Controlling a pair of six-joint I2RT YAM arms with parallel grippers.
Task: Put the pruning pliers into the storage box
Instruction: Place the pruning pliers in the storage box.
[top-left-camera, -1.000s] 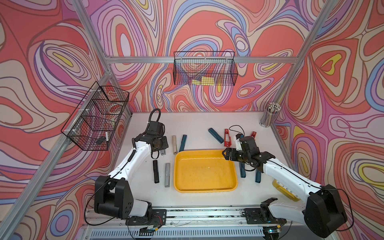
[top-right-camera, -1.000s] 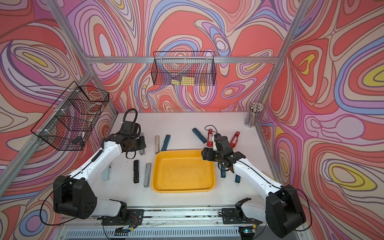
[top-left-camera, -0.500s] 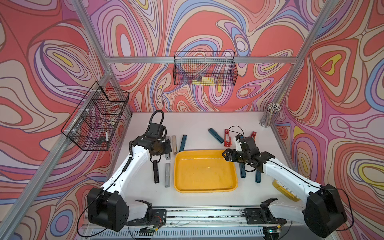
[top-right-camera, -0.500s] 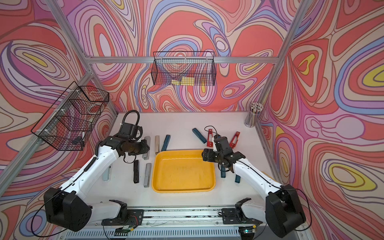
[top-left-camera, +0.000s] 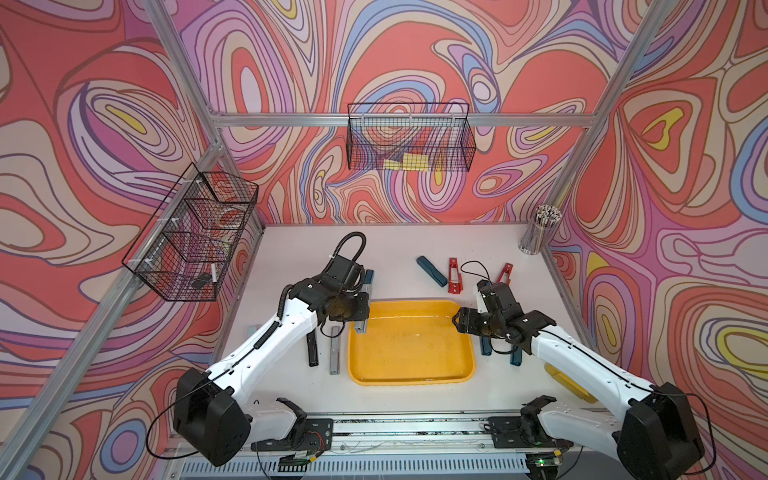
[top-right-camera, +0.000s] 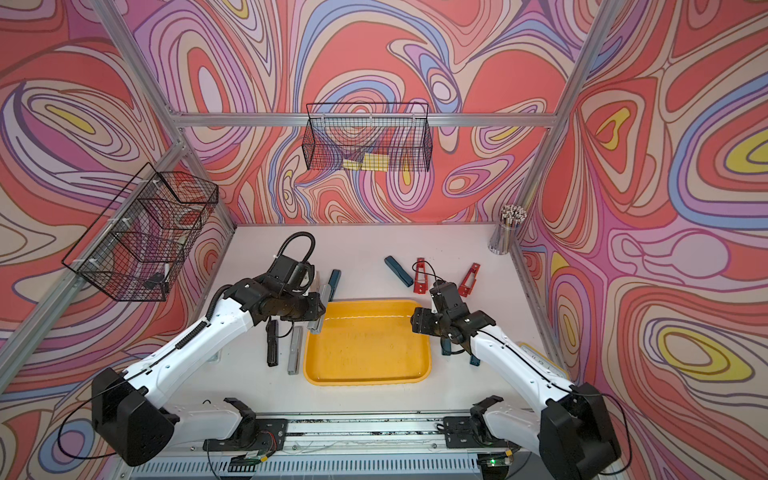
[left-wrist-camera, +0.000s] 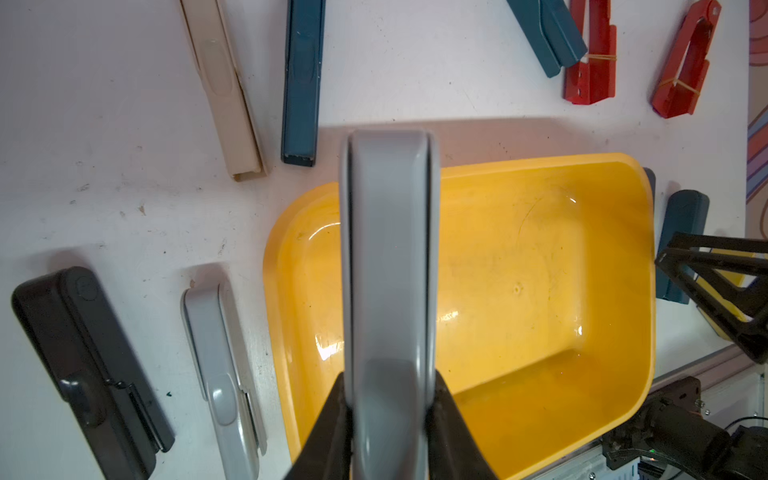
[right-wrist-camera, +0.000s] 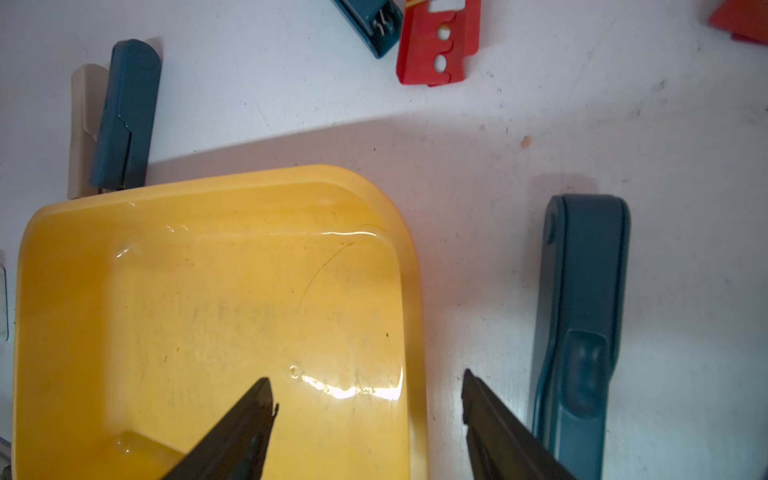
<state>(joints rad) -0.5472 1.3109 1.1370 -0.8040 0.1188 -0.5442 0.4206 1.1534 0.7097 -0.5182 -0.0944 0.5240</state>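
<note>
Grips one grey pruning plier (left-wrist-camera: 388, 249) in the left claw (left-wrist-camera: 388, 395), pinched at both flanks, hanging over the far left corner of the storage box (top-left-camera: 411, 381); cannot tell whether touching the rim. Holds the right claw (right-wrist-camera: 368, 382) spread and empty, straddling the box's right wall. Elsewhere on the counter (top-left-camera: 395, 249): black bar (top-left-camera: 311, 351) and second grey bar (top-left-camera: 334, 351) left of the box, beige bar (left-wrist-camera: 224, 87) and teal bar (left-wrist-camera: 303, 79) behind that corner, two red bars (top-left-camera: 454, 276) further back.
</note>
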